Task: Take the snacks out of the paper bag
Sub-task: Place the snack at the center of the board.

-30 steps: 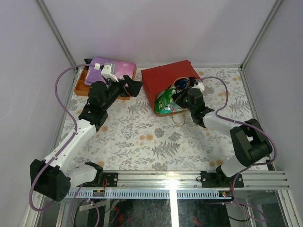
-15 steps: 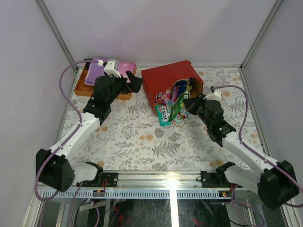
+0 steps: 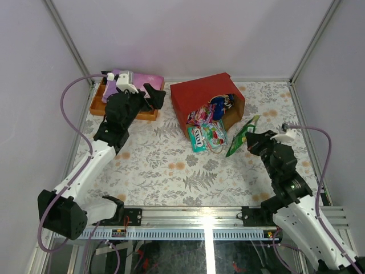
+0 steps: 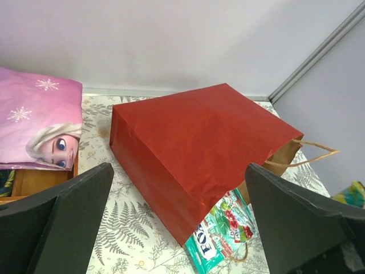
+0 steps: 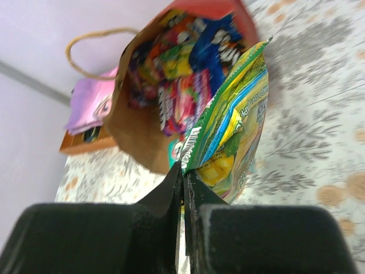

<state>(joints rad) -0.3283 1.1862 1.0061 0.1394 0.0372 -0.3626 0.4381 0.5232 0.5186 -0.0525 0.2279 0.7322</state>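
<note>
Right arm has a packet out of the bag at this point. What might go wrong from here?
1. The right claw pinches the green and yellow glossy packet only at one edge, so it may slip or swing loose.
2. The red paper bag lies on its side with nothing holding it. The left claw is open and apart from it, so the next pull may drag the bag.
</note>
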